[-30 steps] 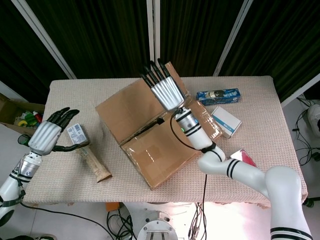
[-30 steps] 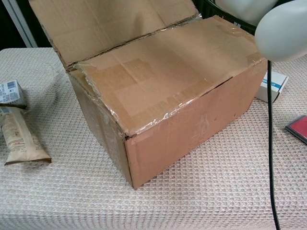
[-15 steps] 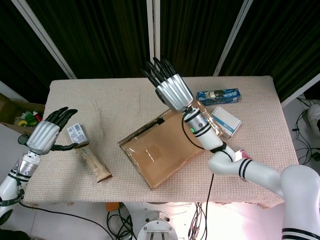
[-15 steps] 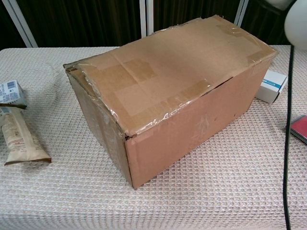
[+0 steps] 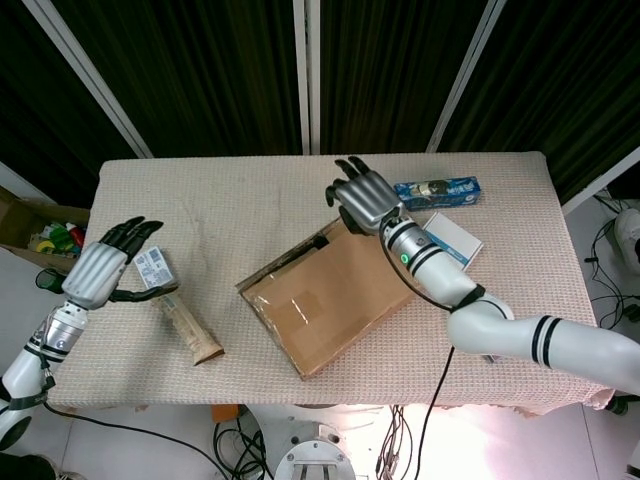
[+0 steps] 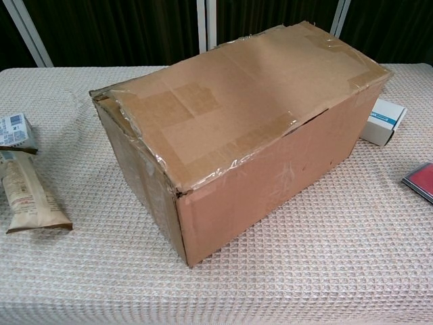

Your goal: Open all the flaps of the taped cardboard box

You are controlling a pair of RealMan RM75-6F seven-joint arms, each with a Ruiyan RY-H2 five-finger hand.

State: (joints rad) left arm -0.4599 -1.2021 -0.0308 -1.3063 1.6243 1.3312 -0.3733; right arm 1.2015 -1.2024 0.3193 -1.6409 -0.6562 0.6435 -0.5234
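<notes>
The taped cardboard box [image 5: 325,300] lies in the middle of the table, and in the chest view the box [image 6: 237,135] has a top flap lying flat under wrinkled clear tape. My right hand [image 5: 364,202] hovers at the box's far edge with its fingers apart and slightly curled, holding nothing. Over the table's left end, my left hand [image 5: 99,270] is spread wide and holds nothing. Neither hand shows in the chest view.
A small white-and-blue packet [image 5: 152,268] and a brown pouch [image 5: 188,327] lie left of the box. A blue packet [image 5: 436,192], a white carton [image 5: 453,243] and a red item [image 6: 419,180] lie to the right. A bin [image 5: 28,232] stands off the table's left.
The far flap, raised a second ago, has dropped down behind the box. My right hand has let go of it and sunk to the box's far edge. The left hand has barely moved.
</notes>
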